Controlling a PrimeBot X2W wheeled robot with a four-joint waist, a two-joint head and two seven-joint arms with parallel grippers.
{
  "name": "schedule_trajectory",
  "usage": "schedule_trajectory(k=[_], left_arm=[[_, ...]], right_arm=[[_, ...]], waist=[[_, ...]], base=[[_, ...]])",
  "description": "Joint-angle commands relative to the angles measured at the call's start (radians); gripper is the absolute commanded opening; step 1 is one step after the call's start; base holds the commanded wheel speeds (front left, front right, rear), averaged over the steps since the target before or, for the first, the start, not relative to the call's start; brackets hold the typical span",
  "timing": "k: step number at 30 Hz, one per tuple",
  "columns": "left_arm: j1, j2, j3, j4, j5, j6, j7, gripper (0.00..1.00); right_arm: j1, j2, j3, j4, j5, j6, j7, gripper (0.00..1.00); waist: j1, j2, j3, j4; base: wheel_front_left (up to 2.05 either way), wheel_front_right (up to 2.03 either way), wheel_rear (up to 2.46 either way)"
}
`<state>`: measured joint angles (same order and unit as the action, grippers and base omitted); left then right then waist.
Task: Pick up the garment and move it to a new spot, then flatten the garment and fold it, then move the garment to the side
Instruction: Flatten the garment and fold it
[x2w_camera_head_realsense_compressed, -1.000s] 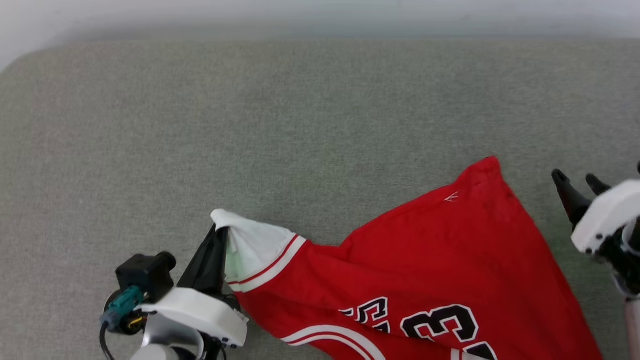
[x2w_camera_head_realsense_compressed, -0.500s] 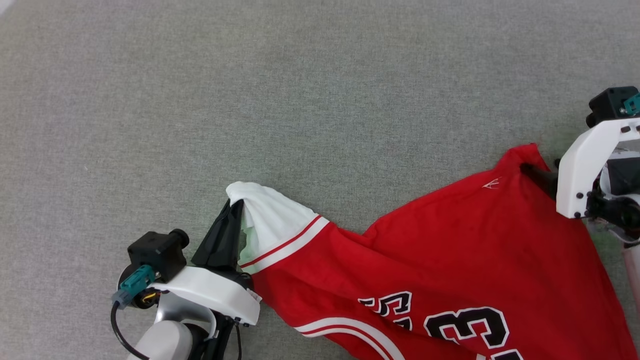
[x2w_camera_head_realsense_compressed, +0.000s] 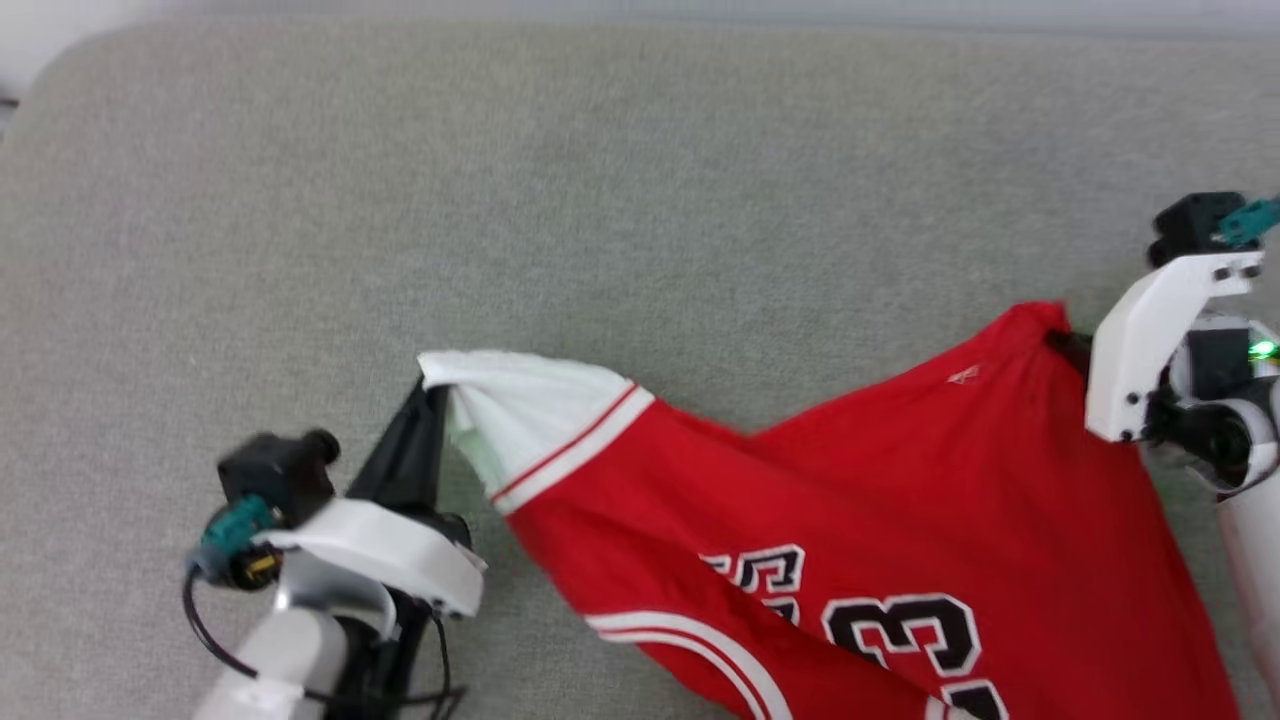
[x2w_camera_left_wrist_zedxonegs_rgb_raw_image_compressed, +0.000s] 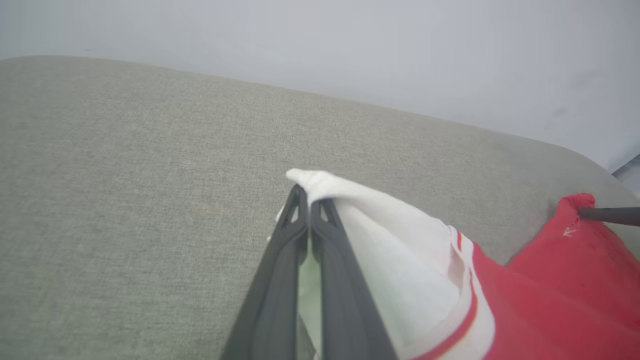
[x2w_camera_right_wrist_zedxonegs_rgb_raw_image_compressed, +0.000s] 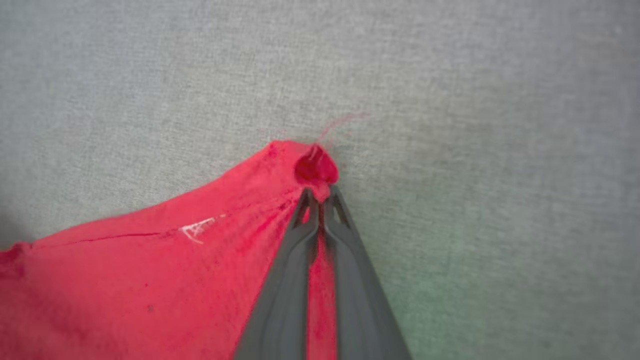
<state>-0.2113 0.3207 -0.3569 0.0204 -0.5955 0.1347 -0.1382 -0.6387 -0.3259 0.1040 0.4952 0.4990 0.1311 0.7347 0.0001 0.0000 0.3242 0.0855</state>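
the garment (x2w_camera_head_realsense_compressed: 880, 500) is spread over the grey bench (x2w_camera_head_realsense_compressed: 600, 180) toward 4 o'clock, and its lower edge is cut off by the frame. its white sleeve is clenched by the left end effector (x2w_camera_head_realsense_compressed: 428, 392) at 8 o'clock, and its red corner by the right end effector (x2w_camera_right_wrist_zedxonegs_rgb_raw_image_compressed: 320, 196) at 3 o'clock. open bench is left from 9 to 1 o'clock. a black "3" can be read.

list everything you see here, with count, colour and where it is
garment: one, red with a white sleeve, striped trim and black numbers, stretched between both grippers over the padded surface
padded surface: one, grey-green fabric, under everything
wall: one, pale grey, behind the padded surface
left gripper: one, dark fingers, shut on the garment's white sleeve
right gripper: one, dark fingers, shut on a red corner of the garment
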Motion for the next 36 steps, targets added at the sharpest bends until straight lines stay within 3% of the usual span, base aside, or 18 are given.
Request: schedule_trajectory(k=[1, 13, 14, 20, 21, 23, 30, 36], left_arm=[[-0.022, 0.006, 0.008, 0.001, -0.009, -0.003, 0.006, 0.00], [-0.424, 0.055, 0.061, 0.195, -0.015, -0.082, 0.052, 0.00], [-0.558, 0.058, 0.072, 0.272, 0.006, -0.090, 0.027, 0.00], [-0.822, 0.068, 0.083, 0.419, 0.040, -0.113, 0.002, 0.00], [-0.959, 0.079, 0.093, 0.490, 0.049, -0.124, -0.010, 0.00], [-1.044, 0.084, 0.098, 0.536, 0.056, -0.132, -0.019, 0.00], [-1.264, 0.102, 0.096, 0.643, 0.081, -0.153, -0.036, 0.00], [-1.322, 0.108, 0.086, 0.728, 0.081, -0.175, -0.042, 0.00]], right_arm=[[0.001, -0.002, -0.014, 0.001, -0.012, -0.001, -0.015, 0.00], [-0.135, 0.043, -0.163, 0.006, -0.101, -0.001, -0.154, 0.00], [-0.201, 0.053, -0.184, 0.019, -0.120, -0.001, -0.167, 0.00], [-0.367, 0.057, -0.225, 0.025, -0.164, -0.001, -0.234, 0.00], [-0.460, 0.054, -0.238, 0.023, -0.190, -0.001, -0.272, 0.00], [-0.520, 0.054, -0.249, 0.023, -0.202, -0.001, -0.305, 0.00], [-0.713, 0.031, -0.245, 0.081, -0.213, -0.001, -0.385, 0.00], [-0.780, 0.038, -0.220, 0.146, -0.199, -0.001, -0.429, 0.00]], waist=[[-0.0001, 0.0000, -0.027, -0.014], [-0.0001, 0.0000, -0.080, -0.060], [-0.0001, 0.0000, -0.070, -0.069], [-0.0001, 0.0000, -0.029, -0.085], [-0.0001, 0.0000, 0.005, -0.094], [-0.0001, 0.0000, 0.027, -0.098], [-0.0001, 0.0000, 0.118, -0.105], [-0.0001, 0.0000, 0.194, -0.105]], base=[[0.00, 0.00, 0.00], [0.00, 0.00, 0.00], [0.00, 0.00, 0.00], [0.00, 0.00, 0.00], [0.00, 0.00, 0.00], [0.00, 0.00, 0.00], [0.00, 0.00, 0.00], [0.00, 0.00, 0.00]])
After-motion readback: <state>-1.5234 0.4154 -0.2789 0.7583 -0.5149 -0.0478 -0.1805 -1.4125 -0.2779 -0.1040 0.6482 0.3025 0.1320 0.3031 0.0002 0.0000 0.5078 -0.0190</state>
